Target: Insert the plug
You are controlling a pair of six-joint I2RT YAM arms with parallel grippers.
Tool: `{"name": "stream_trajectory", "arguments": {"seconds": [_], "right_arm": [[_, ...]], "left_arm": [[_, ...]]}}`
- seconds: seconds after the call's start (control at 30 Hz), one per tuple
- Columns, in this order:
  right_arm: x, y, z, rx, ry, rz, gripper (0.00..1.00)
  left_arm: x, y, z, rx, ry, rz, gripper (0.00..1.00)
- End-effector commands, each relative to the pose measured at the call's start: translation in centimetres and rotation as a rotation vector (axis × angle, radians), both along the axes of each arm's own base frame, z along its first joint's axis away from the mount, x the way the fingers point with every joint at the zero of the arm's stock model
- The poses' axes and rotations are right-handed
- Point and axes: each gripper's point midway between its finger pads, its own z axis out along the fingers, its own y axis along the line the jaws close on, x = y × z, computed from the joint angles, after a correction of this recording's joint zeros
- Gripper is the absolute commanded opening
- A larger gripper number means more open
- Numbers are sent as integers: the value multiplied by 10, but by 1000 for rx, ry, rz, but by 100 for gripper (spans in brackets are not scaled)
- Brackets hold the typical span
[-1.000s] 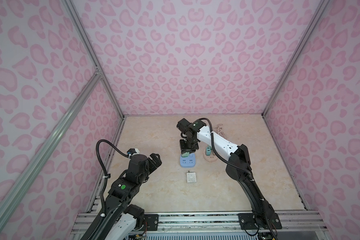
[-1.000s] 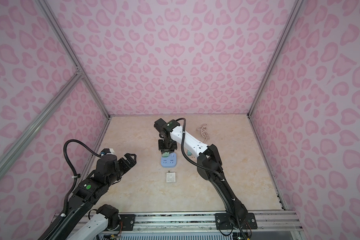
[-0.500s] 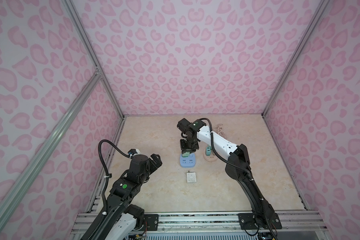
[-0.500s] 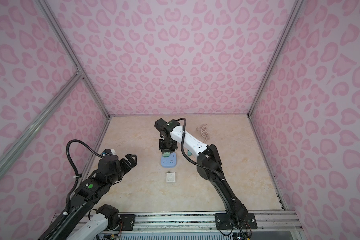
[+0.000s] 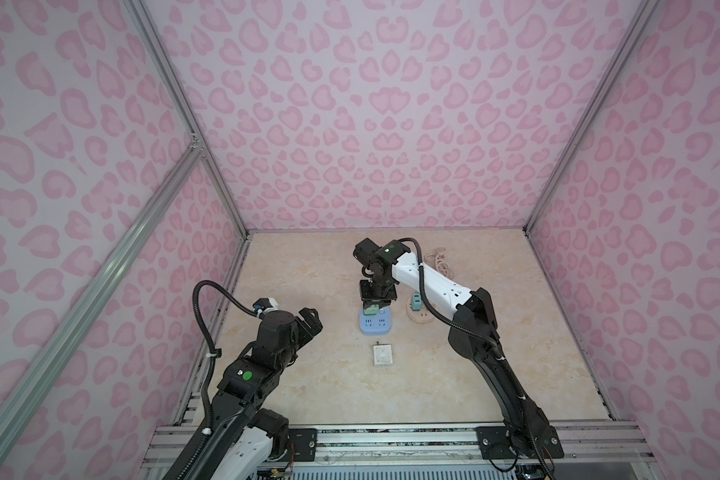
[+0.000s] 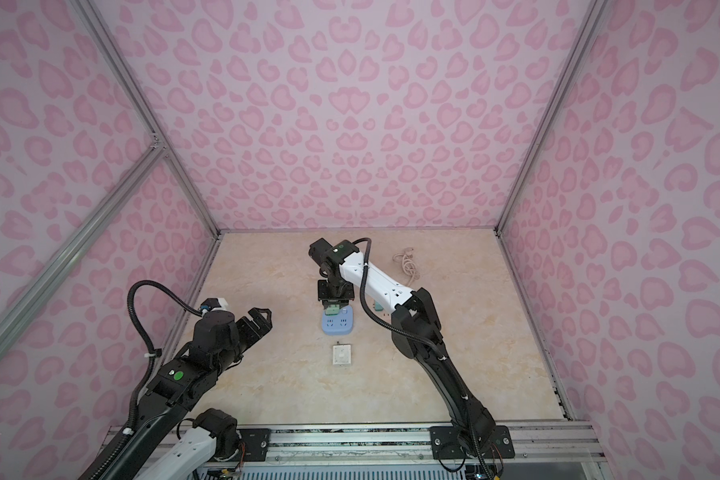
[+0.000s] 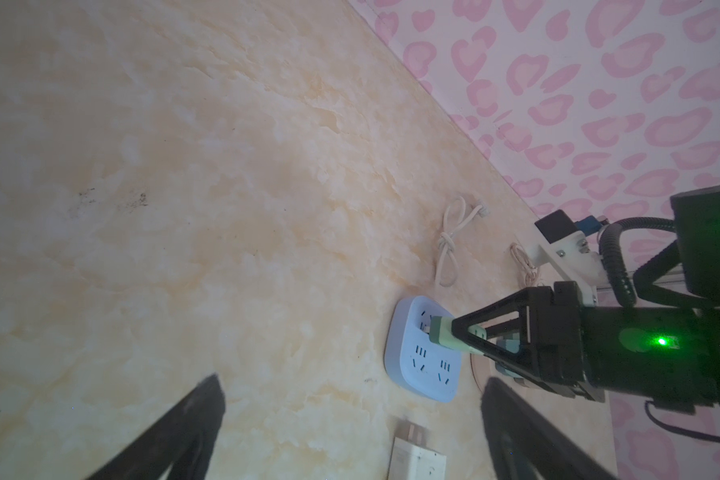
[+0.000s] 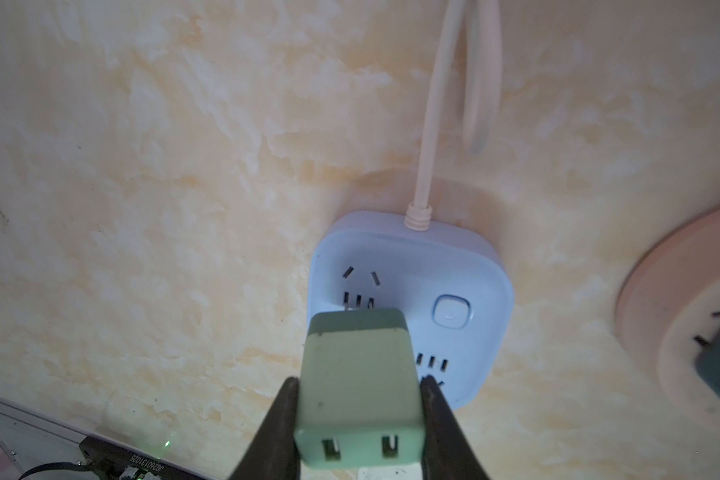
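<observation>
Green boxy plug (image 8: 358, 390), perhaps touching rounded socket (image 8: 466, 257)

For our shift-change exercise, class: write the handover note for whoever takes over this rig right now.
Left gripper: open, empty, hovering at the left side of the marbled beige table.
Right gripper: shut on the pale green rectangular plastic plug.
Its prongs are at the slots of the light blue square socket block; a gap shows, so it is not seated.
Done: plug grasped and brought to the socket.
To do: press fully in, release.
</observation>
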Motion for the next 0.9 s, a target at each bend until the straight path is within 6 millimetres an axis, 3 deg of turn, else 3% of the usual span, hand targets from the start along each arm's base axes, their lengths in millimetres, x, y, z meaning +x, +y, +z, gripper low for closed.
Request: {"name": "stream_trajectory", "arguments": {"seconds": [0.0, 0.47, 0.87], "right_arm": [[-1, -5, -13, -51, 6, -4, 0], [0, -5, -19, -90, 16, 19, 0], [2, -19, -27, -211, 11, 58, 0]], "left_arm": [[0, 4, -2, 23, 3, 9, 98], [1, 2, -7, 23, 11, 2, 99], [5, -5, -18, 11, 29, -19, 99]]}}
